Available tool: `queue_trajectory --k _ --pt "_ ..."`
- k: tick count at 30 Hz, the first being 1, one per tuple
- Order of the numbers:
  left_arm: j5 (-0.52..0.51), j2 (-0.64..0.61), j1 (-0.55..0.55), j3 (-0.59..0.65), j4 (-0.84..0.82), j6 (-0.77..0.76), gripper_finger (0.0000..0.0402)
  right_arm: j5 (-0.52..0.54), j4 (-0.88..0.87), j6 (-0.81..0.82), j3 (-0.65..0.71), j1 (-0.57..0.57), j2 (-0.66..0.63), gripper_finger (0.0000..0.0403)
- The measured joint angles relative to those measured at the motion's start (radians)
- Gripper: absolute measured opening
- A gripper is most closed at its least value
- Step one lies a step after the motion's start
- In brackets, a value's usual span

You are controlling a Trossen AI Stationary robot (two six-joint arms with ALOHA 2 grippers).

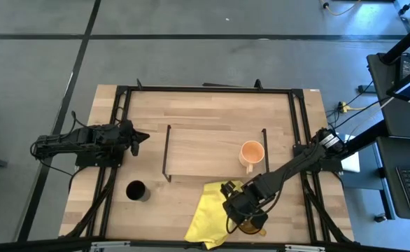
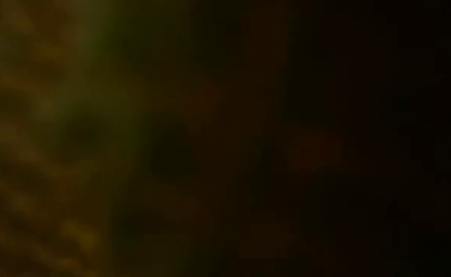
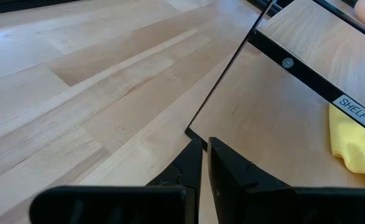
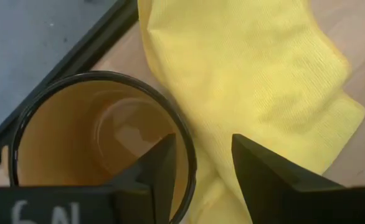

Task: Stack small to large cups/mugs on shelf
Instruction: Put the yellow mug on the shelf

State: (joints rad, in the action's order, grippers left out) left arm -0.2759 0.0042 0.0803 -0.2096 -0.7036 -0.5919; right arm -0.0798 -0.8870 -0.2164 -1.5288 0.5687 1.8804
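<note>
Worktop (image 1: 212, 105), light wood in a black frame, carrying one shelf, three cups, one cloth and both arms.

Shelf (image 1: 205, 150): low light-wood board with thin black end frames, set at the middle of the worktop. A white label with black lettering shows on its edge in the left wrist view.

Peach-orange mug (image 1: 252, 152): upright on the shelf, at its right end, handle turned to the near edge.

Small black cup (image 1: 136, 190): upright on the worktop, off the shelf, near the shelf's left front corner and well apart from the other cups.

Amber translucent mug (image 4: 101, 146): upright at the worktop's front right edge, just beside the cloth, mouth up; mostly hidden under the right arm in the high view.

Yellow cloth (image 1: 212, 213): crumpled, lying on the worktop in front of the shelf, between the black cup and the amber mug.

Right tool (image 4: 202, 165): above the amber mug's rim, fingers apart, one finger inside the mug's mouth and the other outside over the cloth, the wall between them; not clamped.

Left tool (image 3: 205, 155): left of the shelf, by its left end frame, fingers slightly apart, holding nothing.

Low view: dark, nothing can be made out.
</note>
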Motion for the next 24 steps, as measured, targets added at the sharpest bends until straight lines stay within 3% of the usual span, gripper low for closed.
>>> queue_trajectory --k 15,24 --pt "0.000 0.000 0.000 0.000 0.000 0.000 0.0021 -0.018 -0.018 0.031 0.000 0.006 0.058 0.0133" --pt "0.000 0.000 0.000 0.000 0.000 0.000 0.0021 -0.009 -0.037 0.124 0.000 0.006 0.058 0.0075"
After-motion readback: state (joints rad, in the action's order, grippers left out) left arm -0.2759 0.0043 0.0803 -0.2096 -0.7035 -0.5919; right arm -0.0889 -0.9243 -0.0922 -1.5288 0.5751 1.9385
